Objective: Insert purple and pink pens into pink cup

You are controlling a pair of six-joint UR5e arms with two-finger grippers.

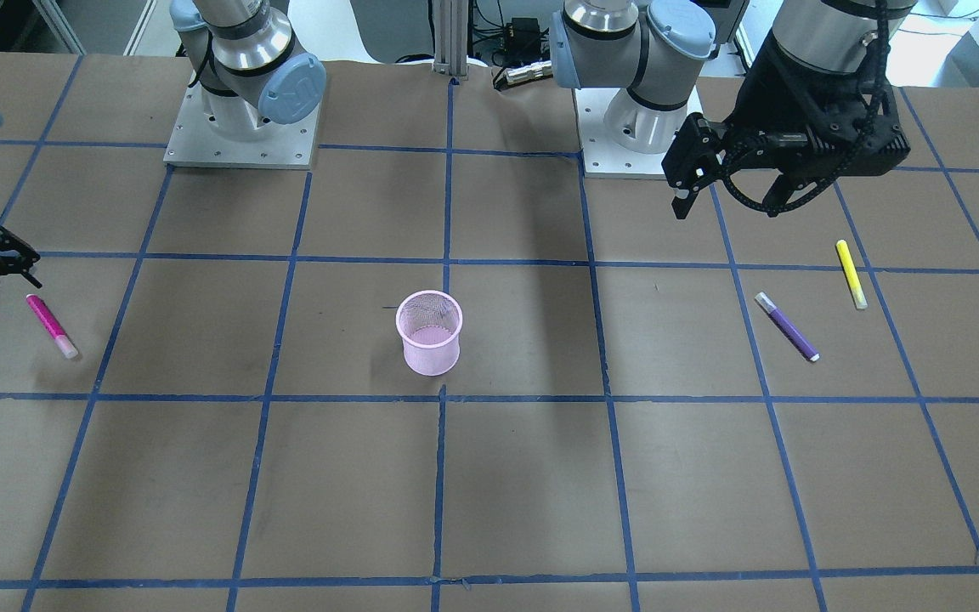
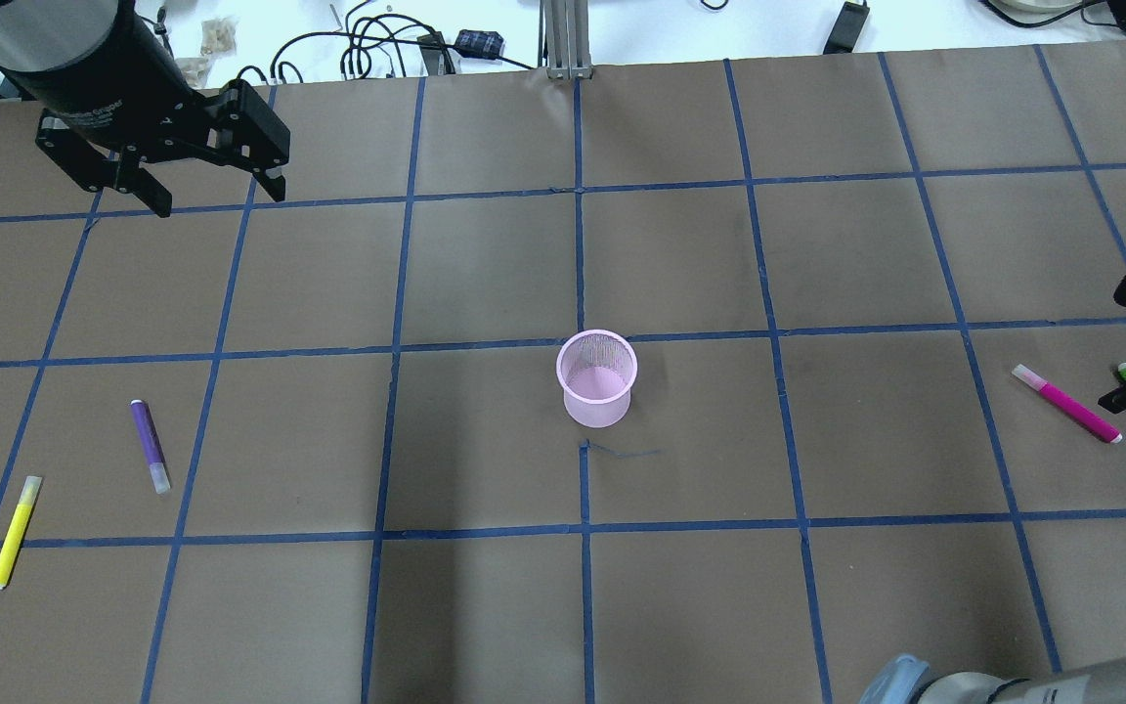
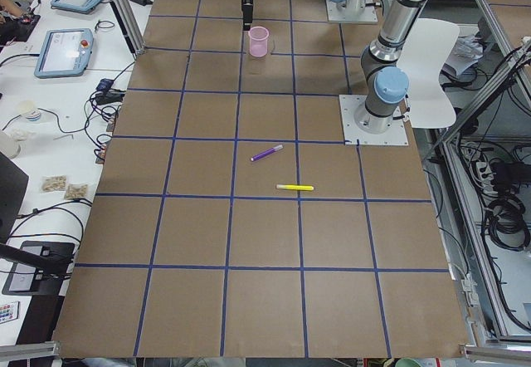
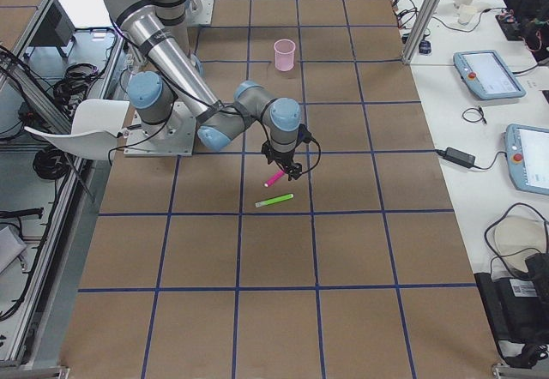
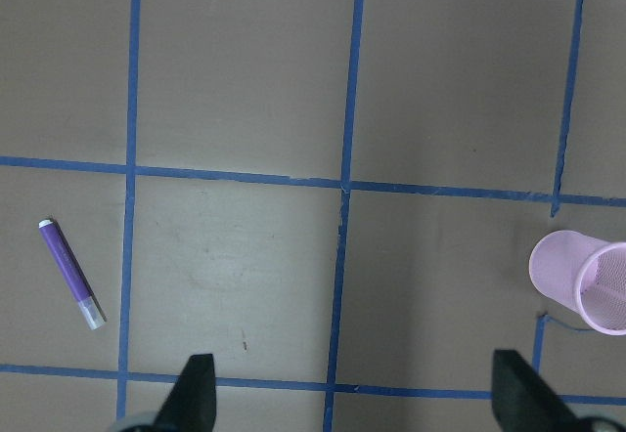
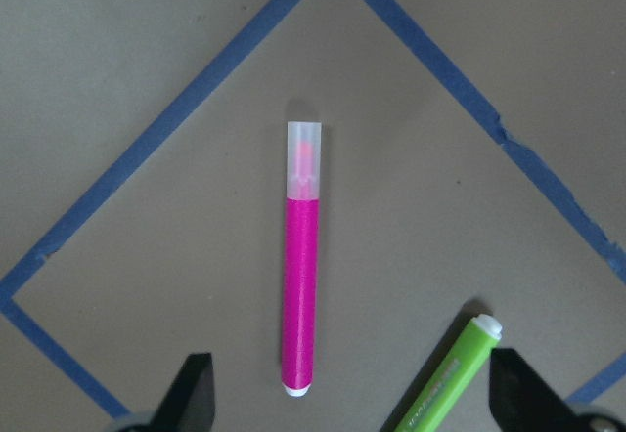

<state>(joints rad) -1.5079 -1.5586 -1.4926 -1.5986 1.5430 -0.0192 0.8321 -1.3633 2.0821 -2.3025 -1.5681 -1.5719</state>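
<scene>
Front view steeply down from across the surface [image 1: 540, 493], overhead from behind the robot, side views along it from either end, left wrist high, pink cup [image 5: 585, 280] at lower right, right wrist close over pink pen [image 6: 300, 295], cup shared by the other five.

Cup [image 2: 597, 379] sits between left inner pen [image 2: 150, 445] and right inner pen [image 2: 1066, 403] (both well apart); outer pens [image 2: 14, 531] beyond

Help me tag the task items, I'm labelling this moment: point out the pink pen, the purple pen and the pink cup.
pink pen [image 6: 299, 295]: right wrist view, middle of its magenta barrel.
purple pen [image 2: 149, 442]: overhead view, middle of its purple barrel.
pink cup [image 1: 430, 350]: front-facing view, outer mesh wall below the rim.
</scene>
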